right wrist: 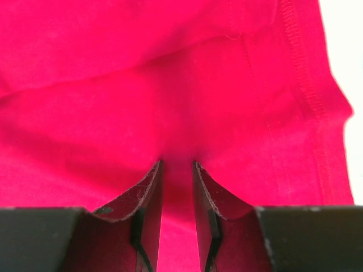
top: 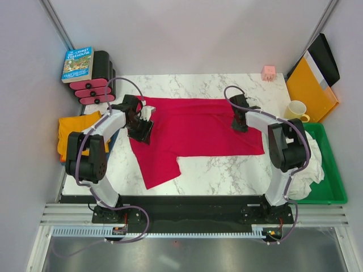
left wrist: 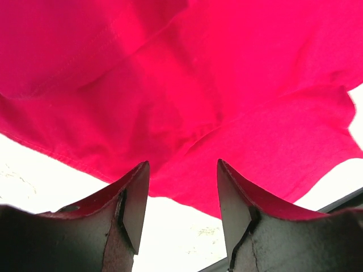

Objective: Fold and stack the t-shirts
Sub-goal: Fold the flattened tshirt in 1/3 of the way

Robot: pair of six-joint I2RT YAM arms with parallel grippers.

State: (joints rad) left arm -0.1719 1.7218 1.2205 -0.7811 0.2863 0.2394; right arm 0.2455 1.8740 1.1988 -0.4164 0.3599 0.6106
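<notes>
Sleeve of the crimson red t-shirt (top: 198,133) reaches toward the near edge of the marble surface (top: 227,170); its body lies spread across the middle. Left hand (left wrist: 182,170) sits at the shirt's left edge, fingers well apart, holding nothing. Right hand (right wrist: 177,167) is down on the shirt's right part, fingers almost together with red cloth in the gap; whether it pinches, I cannot tell. Orange t-shirt (top: 76,130) lies bunched at the left side. Farther back stand a mug (top: 296,110) and a book (top: 77,64)
</notes>
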